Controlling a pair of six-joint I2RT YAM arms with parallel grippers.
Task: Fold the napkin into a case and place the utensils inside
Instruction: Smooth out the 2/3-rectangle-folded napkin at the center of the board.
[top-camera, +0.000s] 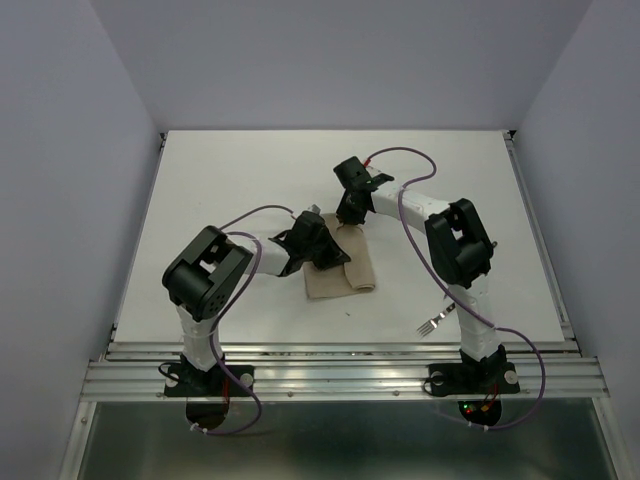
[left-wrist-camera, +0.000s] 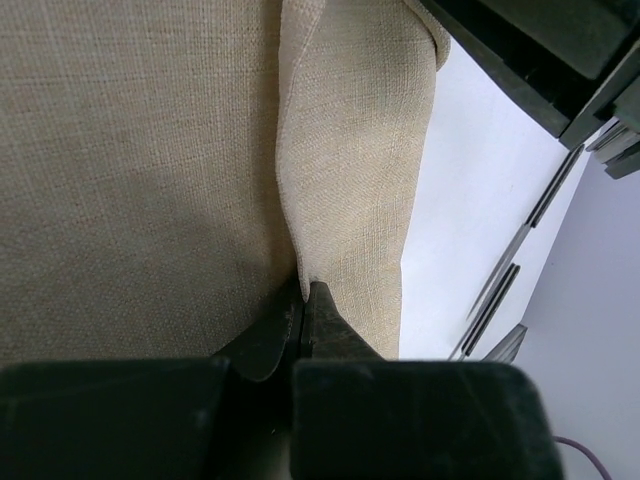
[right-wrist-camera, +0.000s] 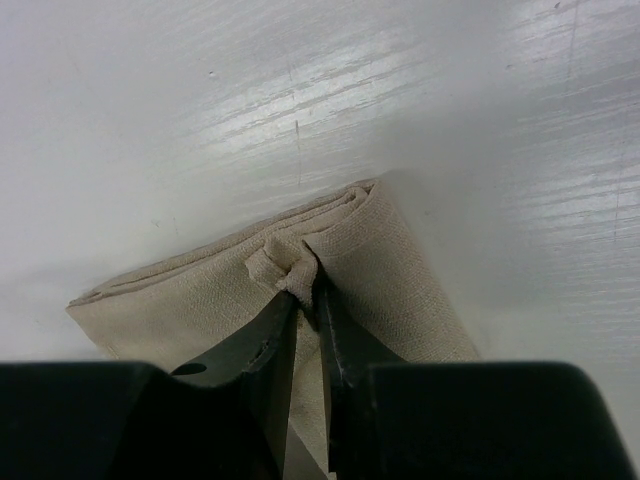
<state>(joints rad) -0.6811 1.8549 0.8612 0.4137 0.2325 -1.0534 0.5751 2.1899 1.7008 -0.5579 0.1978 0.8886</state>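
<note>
The plain beige-tan cloth napkin (left-wrist-camera: 130, 150) is clamped inside the left gripper (left-wrist-camera: 303, 302) at a fold and inside the right gripper (right-wrist-camera: 308, 295) at a bunched corner, presumably for folding.

The overhead view is evenly and softly lit from above, the white table (top-camera: 250, 180) bright without blown patches, the enclosure walls (top-camera: 60, 150) a cool lilac-grey, with only short, faint shadows under the 2 arms (top-camera: 215, 270). In the right wrist view streaky glare runs across the table at the top right and a soft grey shadow rings the napkin (right-wrist-camera: 200, 290), whose weave is sharp while the dark fingers (right-wrist-camera: 260, 350) at the bottom edge are blurred. The left wrist view is dimmer, the napkin shaded brown on the left and paler on its raised fold, the near fingers (left-wrist-camera: 325, 320) out of focus.
</note>
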